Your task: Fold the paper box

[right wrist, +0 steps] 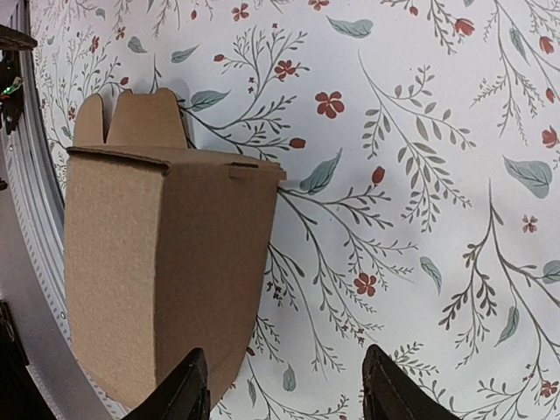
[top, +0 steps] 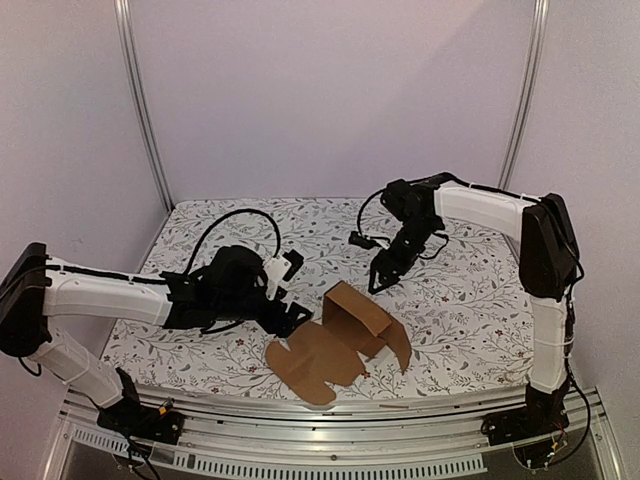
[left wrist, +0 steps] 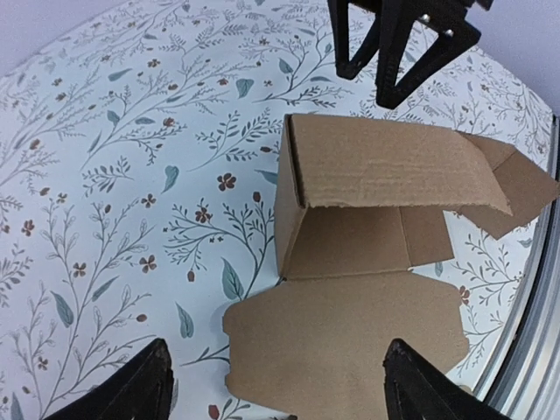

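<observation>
The paper box [top: 345, 335] is brown cardboard, partly folded, near the table's front edge. One section stands up as an open sleeve [left wrist: 376, 201], and a flat panel with rounded tabs [left wrist: 341, 337] lies toward the front. My left gripper [top: 296, 316] is just left of the box. It is open, and its fingers [left wrist: 140, 394] straddle the flat panel's near edge without touching it. My right gripper [top: 378, 284] hovers behind the box, open and empty, with the raised panel [right wrist: 157, 262] beside its left fingertip [right wrist: 184, 394]. In the left wrist view, the right gripper [left wrist: 394, 52] hangs above the far side of the box.
A floral tablecloth [top: 460, 300] covers the table. An aluminium rail [top: 330, 420] runs along the near edge, close to the box's front flap. Two metal posts [top: 140, 100] stand at the back corners against plain walls.
</observation>
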You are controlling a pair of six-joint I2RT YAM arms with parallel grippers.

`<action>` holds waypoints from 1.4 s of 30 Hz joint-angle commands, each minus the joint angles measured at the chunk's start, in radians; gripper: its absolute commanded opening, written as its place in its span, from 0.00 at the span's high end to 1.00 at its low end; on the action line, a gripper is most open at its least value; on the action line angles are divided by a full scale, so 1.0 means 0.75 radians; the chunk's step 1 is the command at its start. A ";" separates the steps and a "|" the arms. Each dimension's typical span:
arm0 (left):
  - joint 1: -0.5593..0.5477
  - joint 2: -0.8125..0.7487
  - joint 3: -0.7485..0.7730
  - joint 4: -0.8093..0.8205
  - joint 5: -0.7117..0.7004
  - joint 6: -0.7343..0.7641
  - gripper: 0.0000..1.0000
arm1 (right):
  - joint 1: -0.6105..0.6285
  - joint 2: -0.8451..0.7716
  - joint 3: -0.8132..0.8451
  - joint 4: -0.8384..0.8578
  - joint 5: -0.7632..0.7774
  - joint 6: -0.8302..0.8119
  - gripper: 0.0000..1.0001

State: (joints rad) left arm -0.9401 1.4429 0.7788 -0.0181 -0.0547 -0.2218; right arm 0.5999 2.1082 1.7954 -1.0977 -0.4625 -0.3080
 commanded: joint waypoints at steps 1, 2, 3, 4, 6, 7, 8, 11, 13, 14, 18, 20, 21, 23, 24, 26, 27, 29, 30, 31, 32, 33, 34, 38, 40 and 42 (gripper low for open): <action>-0.013 0.075 -0.120 0.398 0.054 0.254 0.19 | -0.061 -0.157 -0.125 -0.033 0.031 -0.025 0.42; -0.013 0.135 -0.121 0.480 0.062 0.283 0.20 | -0.071 -0.218 -0.169 -0.035 0.030 -0.032 0.41; -0.013 0.187 -0.114 0.529 0.100 0.292 0.22 | -0.081 -0.254 -0.209 -0.035 0.028 -0.038 0.41; -0.013 0.231 -0.105 0.574 0.114 0.314 0.24 | -0.089 -0.303 -0.252 -0.036 0.027 -0.044 0.41; -0.013 0.316 -0.087 0.658 0.104 0.315 0.28 | -0.100 -0.397 -0.328 -0.034 0.031 -0.054 0.41; -0.013 0.352 -0.078 0.699 0.094 0.311 0.31 | -0.104 -0.438 -0.365 -0.033 0.033 -0.058 0.41; -0.014 0.386 -0.072 0.743 0.081 0.303 0.33 | -0.105 -0.466 -0.398 -0.032 0.035 -0.059 0.41; -0.013 0.481 -0.049 0.836 0.010 0.269 0.42 | -0.110 -0.559 -0.494 -0.023 0.034 -0.060 0.40; -0.014 0.536 -0.034 0.885 -0.005 0.254 0.50 | -0.111 -0.603 -0.546 -0.016 0.040 -0.060 0.40; -0.014 0.562 -0.025 0.905 -0.008 0.244 0.54 | -0.115 -0.622 -0.577 -0.011 0.043 -0.060 0.40; -0.016 0.668 0.019 0.969 -0.024 0.212 0.67 | -0.130 -0.673 -0.628 -0.005 0.051 -0.060 0.40; -0.018 0.687 0.016 1.017 -0.039 0.193 0.72 | -0.141 -0.692 -0.643 -0.003 0.054 -0.060 0.40; -0.020 0.691 0.009 1.040 -0.045 0.184 0.76 | -0.143 -0.695 -0.649 -0.002 0.054 -0.060 0.40; -0.024 0.694 0.000 1.064 -0.073 0.169 0.84 | -0.148 -0.704 -0.663 0.001 0.054 -0.060 0.40; -0.027 0.696 -0.004 1.076 -0.088 0.161 0.88 | -0.150 -0.708 -0.670 0.004 0.056 -0.060 0.41; -0.029 0.696 -0.020 1.098 -0.120 0.148 0.94 | -0.149 -0.717 -0.684 0.014 0.066 -0.060 0.41; -0.031 0.695 -0.027 1.106 -0.135 0.140 0.95 | -0.149 -0.720 -0.690 0.020 0.072 -0.060 0.41; -0.033 0.686 -0.047 1.117 -0.170 0.124 0.96 | -0.149 -0.725 -0.705 0.033 0.083 -0.063 0.41; -0.036 0.682 -0.062 1.127 -0.195 0.109 0.97 | -0.149 -0.726 -0.716 0.042 0.088 -0.064 0.41; -0.037 0.671 -0.079 1.146 -0.231 0.092 0.98 | -0.150 -0.733 -0.730 0.056 0.092 -0.069 0.40; -0.039 0.658 -0.101 1.159 -0.274 0.064 1.00 | -0.150 -0.739 -0.749 0.075 0.093 -0.071 0.40; -0.039 0.643 -0.122 1.172 -0.328 0.030 1.00 | -0.151 -0.745 -0.770 0.097 0.094 -0.077 0.40; -0.039 0.627 -0.142 1.178 -0.365 -0.001 1.00 | -0.150 -0.745 -0.778 0.114 0.098 -0.083 0.40; -0.041 0.592 -0.201 1.186 -0.492 -0.097 1.00 | -0.150 -0.664 -0.714 0.192 0.144 -0.093 0.41; -0.041 0.583 -0.215 1.177 -0.549 -0.121 1.00 | -0.148 -0.576 -0.634 0.214 0.145 -0.085 0.41; -0.043 0.575 -0.223 1.161 -0.595 -0.142 1.00 | -0.134 -0.481 -0.536 0.218 0.151 -0.084 0.42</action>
State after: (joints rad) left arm -0.9596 1.9079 0.6319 0.8478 -0.3759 -0.2577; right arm 0.4915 1.6291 1.2816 -1.0126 -0.3756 -0.3645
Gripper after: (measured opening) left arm 0.044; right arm 0.585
